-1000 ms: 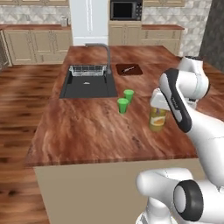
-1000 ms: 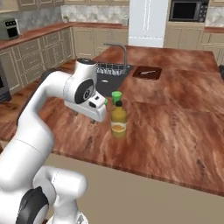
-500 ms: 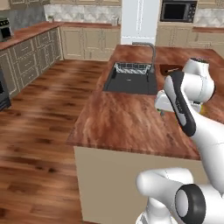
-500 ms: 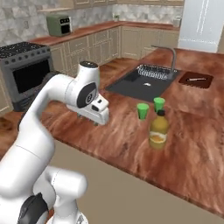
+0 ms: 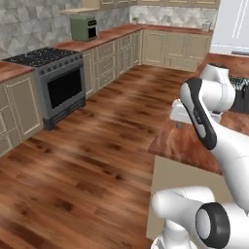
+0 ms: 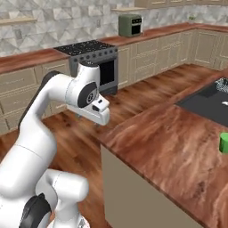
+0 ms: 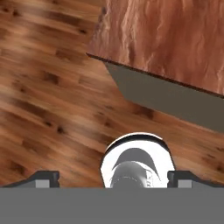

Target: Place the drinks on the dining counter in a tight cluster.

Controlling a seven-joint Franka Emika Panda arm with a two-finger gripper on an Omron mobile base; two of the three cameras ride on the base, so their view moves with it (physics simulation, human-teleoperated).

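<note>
**Inspector:** While the hand view looks straight down, the gripper (image 7: 113,178) shows its two dark fingertips (image 7: 43,178) at the bottom corners of the frame, set far apart with nothing between them. I record it as released and carrying nothing.

**Clerk:** And the dining counter?

**Inspector:** Its glossy reddish-brown top fills the upper right of the hand view (image 7: 175,39), with a beige side panel below the edge. A corner of the dining counter points toward the upper centre of that frame. Wood-plank floor (image 7: 48,87) covers the left and lower parts.

**Clerk:** Anything on the top?

**Inspector:** One green cup (image 6: 224,143) stands at the right edge of the right base view, on the counter surface. The dark inset sink (image 6: 209,104) lies above it, right of centre. No bottle can be identified in these frames.

**Clerk:** Position of the arm?

**Inspector:** In the right base view the hand sits left of centre, just off the counter's near corner, over the floor. In the left base view the arm occupies the right side, with the counter edge (image 5: 182,146) behind it.

**Clerk:** Surroundings?

**Inspector:** A black stove (image 5: 56,82) stands at the left of the left base view. A green toaster oven (image 6: 130,25) rests on the wall counter at the top of the right base view.
</note>
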